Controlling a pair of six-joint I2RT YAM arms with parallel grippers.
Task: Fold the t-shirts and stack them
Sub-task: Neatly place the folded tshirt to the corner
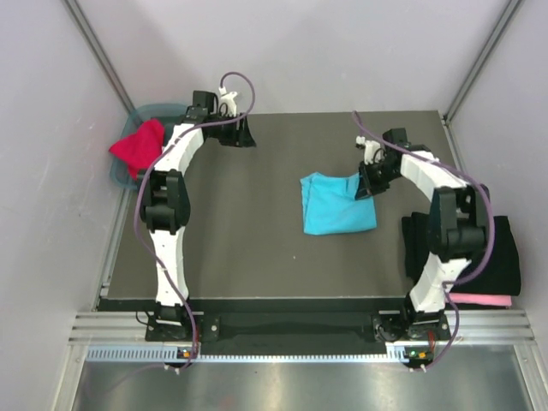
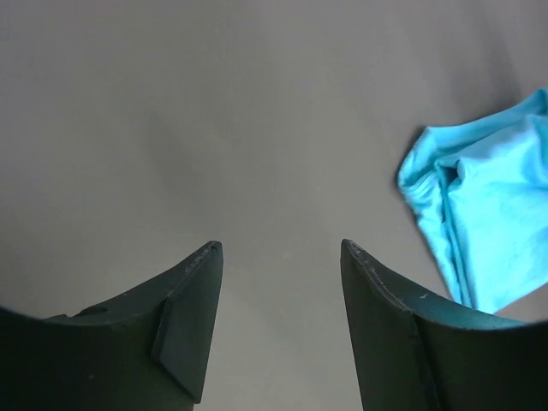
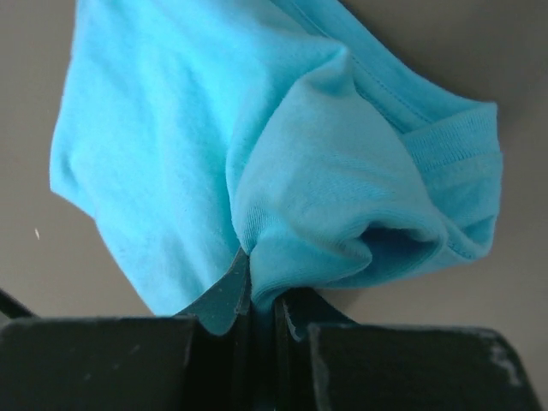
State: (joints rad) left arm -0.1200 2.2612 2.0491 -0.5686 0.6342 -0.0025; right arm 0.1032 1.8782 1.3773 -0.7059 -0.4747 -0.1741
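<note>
Turquoise t-shirt (image 3: 257,171) pinched in right pincer (image 3: 257,295).

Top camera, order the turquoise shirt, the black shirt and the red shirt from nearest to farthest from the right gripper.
1. The turquoise shirt, mid-table, pinched in the right gripper.
2. The black shirt, at the table's right edge.
3. The red shirt, far-left corner.

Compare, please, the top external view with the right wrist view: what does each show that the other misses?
Only the top external view: the red t-shirt heaped on the teal tub, the black t-shirt lying over the pink t-shirt, and the left gripper near the far edge of the table. Only the right wrist view: a close-up of the right gripper, jaws shut on a fold of fabric. Both: the turquoise t-shirt on that table.
</note>
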